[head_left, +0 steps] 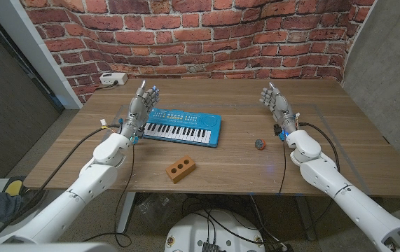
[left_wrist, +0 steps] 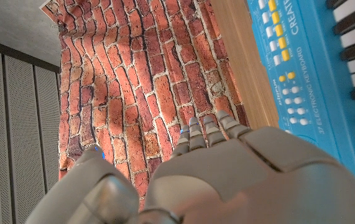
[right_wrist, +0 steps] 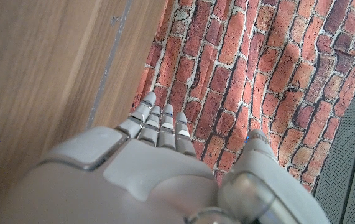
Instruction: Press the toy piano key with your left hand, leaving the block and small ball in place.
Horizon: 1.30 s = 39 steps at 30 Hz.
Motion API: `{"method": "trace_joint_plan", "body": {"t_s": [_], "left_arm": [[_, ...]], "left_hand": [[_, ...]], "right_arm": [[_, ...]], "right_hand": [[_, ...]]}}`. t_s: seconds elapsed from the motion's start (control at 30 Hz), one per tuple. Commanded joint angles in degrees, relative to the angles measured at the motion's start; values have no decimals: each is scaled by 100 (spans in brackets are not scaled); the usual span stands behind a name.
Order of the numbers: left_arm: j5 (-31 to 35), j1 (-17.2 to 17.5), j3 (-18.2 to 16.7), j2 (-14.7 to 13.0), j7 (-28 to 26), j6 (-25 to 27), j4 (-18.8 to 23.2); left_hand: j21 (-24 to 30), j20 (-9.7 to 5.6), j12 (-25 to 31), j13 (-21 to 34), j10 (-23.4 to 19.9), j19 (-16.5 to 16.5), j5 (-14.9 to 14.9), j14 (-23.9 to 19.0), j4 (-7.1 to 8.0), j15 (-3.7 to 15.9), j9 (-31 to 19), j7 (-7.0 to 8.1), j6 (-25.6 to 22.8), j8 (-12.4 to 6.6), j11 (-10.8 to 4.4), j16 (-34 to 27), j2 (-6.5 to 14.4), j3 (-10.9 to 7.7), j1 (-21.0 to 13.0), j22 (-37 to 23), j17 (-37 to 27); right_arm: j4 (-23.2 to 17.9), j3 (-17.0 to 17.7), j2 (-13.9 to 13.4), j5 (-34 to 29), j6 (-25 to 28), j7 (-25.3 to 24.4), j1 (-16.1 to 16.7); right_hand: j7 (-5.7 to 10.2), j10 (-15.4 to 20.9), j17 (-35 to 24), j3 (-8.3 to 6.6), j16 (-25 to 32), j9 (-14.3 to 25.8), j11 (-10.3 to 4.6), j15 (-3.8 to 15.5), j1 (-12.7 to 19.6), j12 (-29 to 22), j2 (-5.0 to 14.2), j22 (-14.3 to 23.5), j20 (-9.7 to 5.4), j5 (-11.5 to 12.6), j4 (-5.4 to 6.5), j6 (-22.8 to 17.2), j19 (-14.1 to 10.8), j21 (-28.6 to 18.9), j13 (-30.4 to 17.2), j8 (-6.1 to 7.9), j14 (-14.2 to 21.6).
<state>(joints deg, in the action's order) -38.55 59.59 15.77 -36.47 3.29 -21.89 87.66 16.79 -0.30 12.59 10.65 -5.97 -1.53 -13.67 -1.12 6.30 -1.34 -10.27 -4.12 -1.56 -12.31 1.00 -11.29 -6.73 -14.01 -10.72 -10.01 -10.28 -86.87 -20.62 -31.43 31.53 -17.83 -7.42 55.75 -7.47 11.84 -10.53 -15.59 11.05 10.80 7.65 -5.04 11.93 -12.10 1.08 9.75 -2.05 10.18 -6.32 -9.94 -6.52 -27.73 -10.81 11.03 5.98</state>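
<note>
Nearest the head camera, lower centre, lies the orange block [head_left: 181,169]. At centre left, the left hand [head_left: 141,105] stands with fingers apart, empty, just beside the blue toy piano [head_left: 181,127]; its wrist view shows the piano's buttons. Right of centre sits the small ball [head_left: 259,145]; further right, the right hand [head_left: 274,103] is spread, empty.

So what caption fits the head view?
Left hand beside the piano, right hand open; block and ball untouched.

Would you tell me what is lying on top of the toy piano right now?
Nothing rests on the toy piano; its keys and buttons are bare. The left hand stands beside its left end. What is under the piano is covered.
</note>
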Motion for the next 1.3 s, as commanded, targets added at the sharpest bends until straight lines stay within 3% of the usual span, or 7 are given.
{"method": "trace_joint_plan", "body": {"t_s": [0.03, 0.3, 0.57, 0.77, 1.0, 1.1, 1.3], "left_arm": [[273, 407, -135, -192, -98, -368, 240], [479, 909, -341, -344, -380, -581, 673], [629, 1217, -497, -390, -481, -793, 842], [875, 1338, -573, -277, -632, -1079, 762], [1341, 1529, -720, -214, -974, -1257, 720], [1471, 1606, -781, -202, -1082, -1282, 732], [1788, 1728, -901, -136, -1324, -1376, 720]], "left_hand": [[0, 6, 46, 20, -97, 43, -32, -110, -29, 11, -29, -10, -67, -27, -12, -48, 17, -8, -80, -18, -14], [-6, 19, 61, 21, -186, 119, -27, -199, -43, 13, -29, -6, -186, -49, 6, -56, 36, 0, -115, -16, -14], [-16, 35, 76, 21, -274, 175, -23, -284, -55, 25, -30, -14, -256, -52, 12, -64, 52, 7, -146, -15, -14], [-17, 62, 98, 22, -396, 278, -19, -421, -70, 50, -30, -4, -403, -79, -16, -83, 61, 22, -180, -14, -13], [41, 142, 134, 22, -687, 701, -14, -788, -104, 93, -32, 32, -701, -111, -8, -131, 76, 63, -262, -14, -14], [35, 159, 156, 22, -824, 791, -12, -901, -115, 154, -32, 88, -809, -121, -109, -137, 78, 78, -291, -13, -13], [29, 193, 156, 22, -901, 868, -11, -977, -124, 195, -32, 114, -913, -132, -135, -133, 82, 92, -315, -13, -13]], "right_arm": [[-349, 108, -63, -75, -98, -178, 260], [-442, 118, -88, -108, -68, -210, 335], [-458, 101, -57, -200, -135, -265, 386], [-627, 138, -98, -228, -103, -358, 523], [-826, 160, -157, -265, -47, -412, 636], [-921, 163, -182, -339, 43, -512, 662], [-967, 182, -196, -404, 66, -582, 699]], "right_hand": [[-9, 11, -20, -9, 30, 17, 13, -18, 37, -31, 6, 28, 4, 18, -8, -25, -46, 42, -6, 21, 25], [-17, 20, -24, 4, 29, 16, 27, -23, 17, -34, -2, 29, 12, 15, -2, -55, -50, 58, -5, 33, 30], [-13, 38, -24, 6, 25, 15, 35, -44, 14, -41, 1, 30, 17, 15, -2, -75, -52, 75, -4, 39, 33], [-9, 56, -24, 6, 25, 14, 31, -41, 13, -47, 6, 31, 18, 16, -3, -94, -59, 87, -4, 44, 42], [-5, 78, -23, 2, 35, 13, 18, -17, 19, -54, 19, 32, 8, 18, -7, -105, -100, 95, -3, 45, 84], [-8, 94, -23, 2, 41, 13, 15, -7, 20, -59, 22, 32, -9, 18, -8, -109, -135, 96, -2, 45, 113], [-14, 89, -24, 2, 18, 12, 40, -29, 19, -55, 30, 32, -15, 18, -9, -117, -102, 130, -2, 44, 69]]}}
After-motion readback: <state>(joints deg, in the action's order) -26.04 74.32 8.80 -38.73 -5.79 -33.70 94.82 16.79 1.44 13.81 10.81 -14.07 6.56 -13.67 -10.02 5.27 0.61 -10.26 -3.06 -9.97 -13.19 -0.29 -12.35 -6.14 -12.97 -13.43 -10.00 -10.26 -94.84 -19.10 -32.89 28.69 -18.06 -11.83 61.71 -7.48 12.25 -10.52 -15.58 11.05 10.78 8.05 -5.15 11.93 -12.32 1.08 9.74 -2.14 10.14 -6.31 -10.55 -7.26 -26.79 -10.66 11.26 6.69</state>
